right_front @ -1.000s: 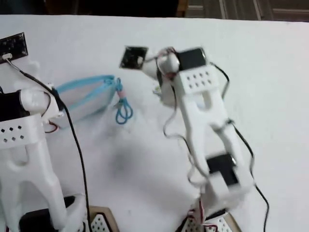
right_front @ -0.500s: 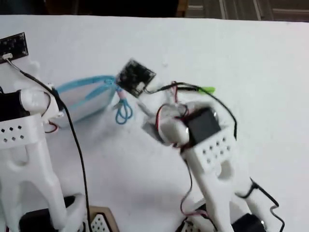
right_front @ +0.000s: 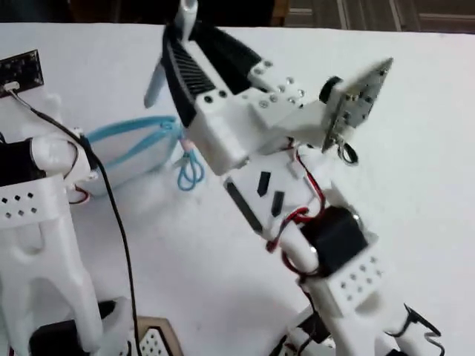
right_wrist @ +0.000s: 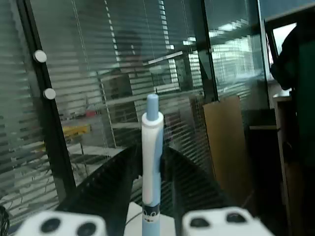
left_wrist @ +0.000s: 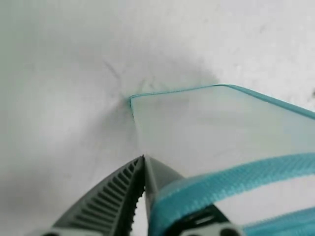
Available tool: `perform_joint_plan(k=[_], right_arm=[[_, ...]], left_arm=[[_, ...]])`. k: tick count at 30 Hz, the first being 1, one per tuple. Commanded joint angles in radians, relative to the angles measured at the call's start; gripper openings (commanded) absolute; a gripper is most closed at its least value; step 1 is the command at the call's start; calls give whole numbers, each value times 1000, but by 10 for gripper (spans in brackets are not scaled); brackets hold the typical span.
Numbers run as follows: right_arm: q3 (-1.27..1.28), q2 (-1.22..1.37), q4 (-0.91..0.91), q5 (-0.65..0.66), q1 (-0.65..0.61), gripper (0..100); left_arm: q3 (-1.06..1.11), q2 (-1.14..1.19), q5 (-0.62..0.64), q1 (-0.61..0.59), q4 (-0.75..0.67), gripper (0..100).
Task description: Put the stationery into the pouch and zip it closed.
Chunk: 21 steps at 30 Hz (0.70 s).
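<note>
**Pen** (right_wrist: 151, 140) **and pouch: handling properties and grasp sites.**

The pen is a slim white barrel with pale blue ends. It is carried off the table (right_front: 415, 148), above and just beside the pouch (right_front: 122, 156) at the end where the blue pull loop (right_front: 191, 172) lies. The right gripper (right_wrist: 150, 157) has its jaws drawn in against the barrel from both sides and grips it part-way along, so the blue tip stands clear beyond the fingertips.

The pen is judged light, rigid and smooth. A round, glossy barrel may twist or slide between ribbed jaws, so a hold near mid-length, as here, is likely the steadiest. It also leaves one end free to enter the pouch first.

The pouch lies flat on the table, its mouth edged by a teal zip tape (left_wrist: 236, 177). The left gripper (left_wrist: 143, 164) has its jaws pressed together on the pouch's rim, at the end opposite the pull loop.

The clear wall is judged thin, soft and slick. It will probably buckle or drag across the table if pushed, so the stitched rim or the tape is the firmer place to pinch. How wide the mouth gapes cannot be told. For the zip, the pull loop looks the natural purchase, being limp but easily hooked or nipped.
</note>
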Motion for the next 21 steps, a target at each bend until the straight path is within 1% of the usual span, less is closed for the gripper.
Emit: perform_joint_plan(k=[1,5,9,15,19,21], right_arm=[[48,41,-85,-8,-28,17],[176,53,-142,3,-71,17],[307,51,-231,103,-79,17],[479,62,-381,172,-81,17],[548,62,-414,258,-81,17],[552,62,-406,275,-81,17]], left_arm=[[-8,-5,-6,12,-20,21],[-8,-5,-6,12,-18,21],[-8,-5,-6,12,-18,21],[-8,-5,-6,12,-18,21],[-8,-5,-6,12,-18,21],[-8,-5,-6,12,-18,21]])
